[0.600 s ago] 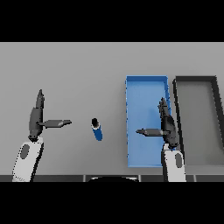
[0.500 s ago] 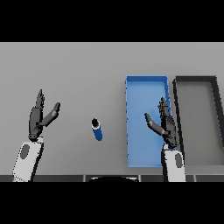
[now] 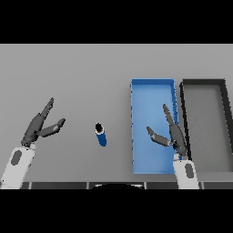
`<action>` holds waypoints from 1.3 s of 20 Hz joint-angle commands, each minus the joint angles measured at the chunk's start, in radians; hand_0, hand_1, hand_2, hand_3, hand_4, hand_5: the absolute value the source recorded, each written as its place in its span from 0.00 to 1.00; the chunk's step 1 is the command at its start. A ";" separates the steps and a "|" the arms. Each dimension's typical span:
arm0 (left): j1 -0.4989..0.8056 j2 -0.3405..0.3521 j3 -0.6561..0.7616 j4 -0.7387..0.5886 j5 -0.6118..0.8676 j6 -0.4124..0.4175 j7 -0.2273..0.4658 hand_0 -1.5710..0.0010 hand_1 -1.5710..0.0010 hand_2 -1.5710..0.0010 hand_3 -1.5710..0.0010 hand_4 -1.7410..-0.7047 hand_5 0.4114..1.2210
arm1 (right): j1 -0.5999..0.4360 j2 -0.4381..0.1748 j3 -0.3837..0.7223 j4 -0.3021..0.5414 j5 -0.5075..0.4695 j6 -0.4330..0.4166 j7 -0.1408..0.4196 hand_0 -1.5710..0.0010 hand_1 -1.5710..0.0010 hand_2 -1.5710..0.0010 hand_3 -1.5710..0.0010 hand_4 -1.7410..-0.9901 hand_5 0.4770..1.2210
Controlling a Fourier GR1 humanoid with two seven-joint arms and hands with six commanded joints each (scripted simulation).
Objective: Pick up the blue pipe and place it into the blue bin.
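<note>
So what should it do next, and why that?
Probably move the left hand right and down toward the blue pipe. The pipe lies untouched on the table, outside the blue bin, and both hands, left hand included, are open, holding nothing.

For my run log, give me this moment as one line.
blue pipe: on table, untouched | left hand: open, left of pipe | right hand: open, over blue bin | black bin: right

Plain grey table (image 3: 68,73) under flat, even light
</note>
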 commanded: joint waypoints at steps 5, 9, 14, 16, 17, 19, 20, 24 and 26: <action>0.049 0.050 -0.034 -0.085 0.023 -0.099 -0.057 1.00 1.00 1.00 1.00 0.74 0.21 | 0.011 -0.005 0.005 -0.016 0.000 0.008 0.012 1.00 1.00 1.00 1.00 0.74 0.14; 0.086 0.077 -0.116 -0.204 0.003 -0.146 0.030 1.00 1.00 1.00 1.00 0.71 0.15 | 0.017 -0.006 0.006 -0.036 -0.010 0.016 0.022 1.00 1.00 1.00 1.00 0.70 0.14; 0.097 0.056 -0.223 -0.267 -0.063 -0.173 0.117 1.00 1.00 1.00 1.00 0.64 0.07 | 0.013 0.000 0.006 -0.028 -0.020 0.021 0.017 1.00 1.00 1.00 1.00 0.70 0.13; 0.068 0.015 -0.260 -0.253 -0.091 -0.176 0.127 1.00 1.00 1.00 1.00 0.62 0.07 | 0.000 0.001 0.005 -0.023 -0.015 0.016 0.036 1.00 1.00 1.00 1.00 0.70 0.13; 0.056 -0.007 -0.271 -0.243 -0.101 -0.171 0.134 1.00 1.00 1.00 1.00 0.61 0.06 | 0.006 -0.004 0.001 -0.029 -0.021 0.022 0.034 1.00 1.00 1.00 1.00 0.70 0.13; 0.056 -0.034 -0.287 -0.241 -0.114 -0.167 0.101 1.00 1.00 1.00 1.00 0.58 0.08 | 0.012 0.004 0.008 -0.022 -0.015 0.020 0.029 1.00 1.00 1.00 1.00 0.71 0.12; 0.040 -0.057 -0.294 -0.225 -0.119 -0.164 0.097 1.00 1.00 1.00 1.00 0.57 0.09 | 0.010 0.008 0.008 -0.025 -0.018 0.018 0.029 1.00 1.00 1.00 1.00 0.71 0.12; -0.007 -0.162 -0.318 -0.125 -0.164 -0.127 0.092 1.00 1.00 1.00 1.00 0.59 0.09 | 0.025 -0.002 -0.008 -0.029 -0.032 0.022 0.016 1.00 1.00 1.00 1.00 0.71 0.10; -0.015 -0.195 -0.319 -0.097 -0.156 -0.124 0.080 1.00 1.00 1.00 1.00 0.59 0.10 | 0.011 0.000 -0.012 -0.017 -0.040 0.025 0.025 1.00 1.00 1.00 1.00 0.71 0.10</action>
